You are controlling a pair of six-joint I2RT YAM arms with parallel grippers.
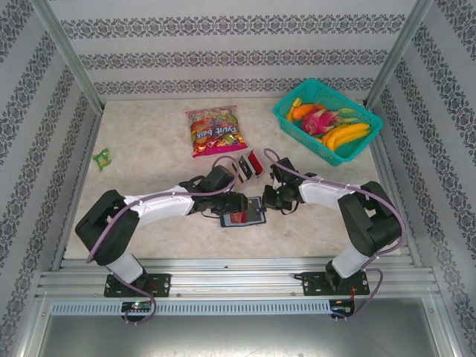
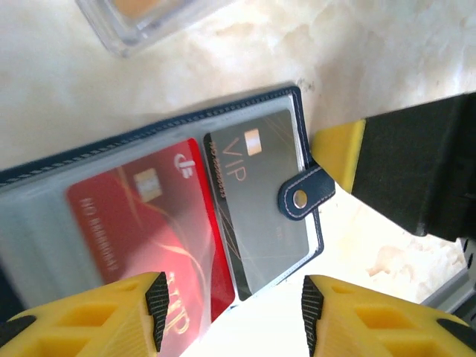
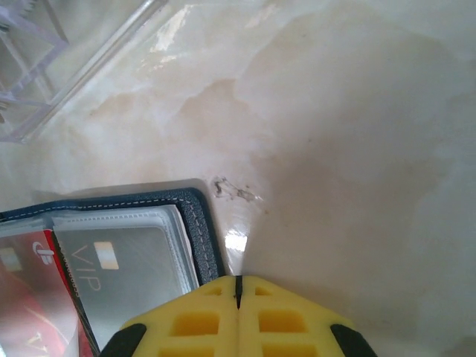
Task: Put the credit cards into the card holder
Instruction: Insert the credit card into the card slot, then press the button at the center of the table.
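The card holder (image 1: 245, 217) lies open on the table between my two grippers. In the left wrist view a red credit card (image 2: 141, 216) sits under the clear sleeve of its left half. A dark grey VIP credit card (image 2: 260, 193) sits in the right half, behind the clasp tab (image 2: 303, 195). My left gripper (image 2: 234, 312) hovers over the holder's near edge, open, with nothing between its pads. My right gripper (image 3: 238, 286) is shut and rests against the holder's (image 3: 201, 223) right edge; one of its fingers (image 2: 387, 163) shows beside the clasp.
A clear plastic card box (image 1: 251, 165) stands just behind the holder and still holds cards. Farther back are a snack bag (image 1: 213, 130) and a teal basket (image 1: 301, 137) of toy fruit. A small green item (image 1: 102, 158) lies at the far left.
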